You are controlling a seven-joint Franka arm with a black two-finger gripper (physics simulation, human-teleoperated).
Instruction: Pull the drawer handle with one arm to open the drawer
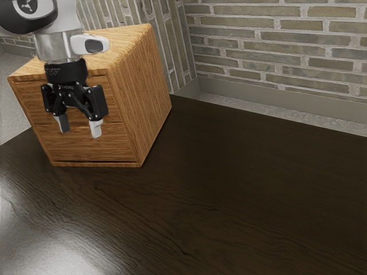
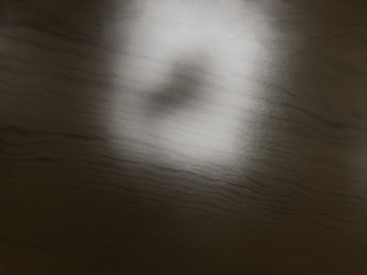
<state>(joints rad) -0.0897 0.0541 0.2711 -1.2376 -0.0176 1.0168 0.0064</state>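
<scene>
A wooden cabinet (image 1: pixel 132 86) with stacked drawer fronts (image 1: pixel 114 140) stands on the dark table at the exterior view's upper left. My black gripper (image 1: pixel 79 127) hangs in front of its drawer face, fingers pointing down and open, nothing between them. The hand hides the middle of the drawer fronts, so I cannot make out a handle. The wrist view looks straight down on the dark wood tabletop (image 2: pixel 183 217) with a bright glare patch (image 2: pixel 183 86).
A brick wall (image 1: pixel 275 40) runs along the back, with a grey ledge (image 1: pixel 275 103) at its foot. The dark wooden table (image 1: pixel 229 200) stretches wide to the exterior view's right and front of the cabinet.
</scene>
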